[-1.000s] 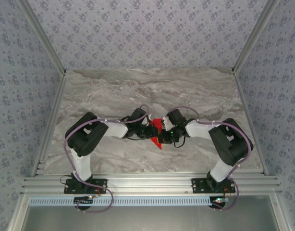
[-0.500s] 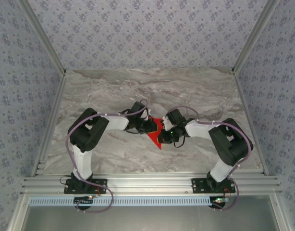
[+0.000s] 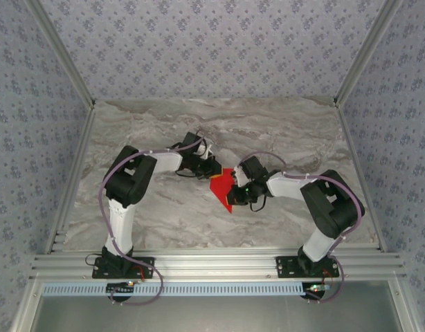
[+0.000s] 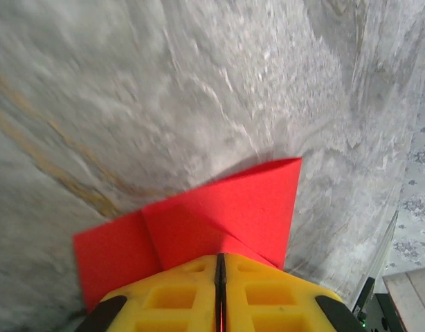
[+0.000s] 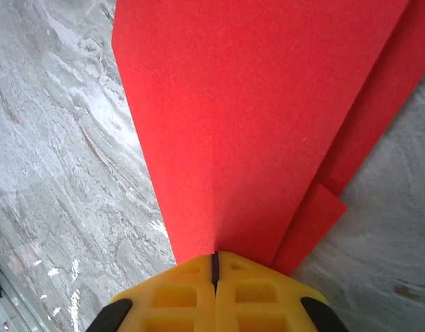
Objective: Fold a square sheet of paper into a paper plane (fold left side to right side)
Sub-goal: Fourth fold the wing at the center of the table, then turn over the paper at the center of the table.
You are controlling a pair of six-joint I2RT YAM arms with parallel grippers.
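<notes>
Red paper [image 3: 223, 191] sits on the marble surface [image 3: 164, 124], directly left of the right tool [image 3: 234, 192] and touching it. It's already creased into a pointed wedge: wide end on the far side, tip running past the right tool toward the arm bases. So the long axis is far-to-near, slightly canted. In its wrist view the right tool's fingers are pressed flat together with paper fanning out from the seam. That reads as clamped on the paper's right edge, with layered flaps stepping out on one side. Left tool [image 3: 212, 170] is left of the right tool and a little farther out, at the wedge's far-left corner. Its wrist view shows the fingers closed too, a red sliver in the seam, and a flap that looks lifted, with shadow under it. I'd call that pressing on the paper, not pinching it. Key relation: the paper lies between the two tools, its axis crosses the line joining them, and the left tool presses along the fold. My read: the left tool slides toward the far side, pressing the crease, while the right tool anchors. Risk: with the left tool pressing on thin paper, any hard drag tears it or drags the wedge off-axis, so the left tool should slide lightly, not drag.
</notes>
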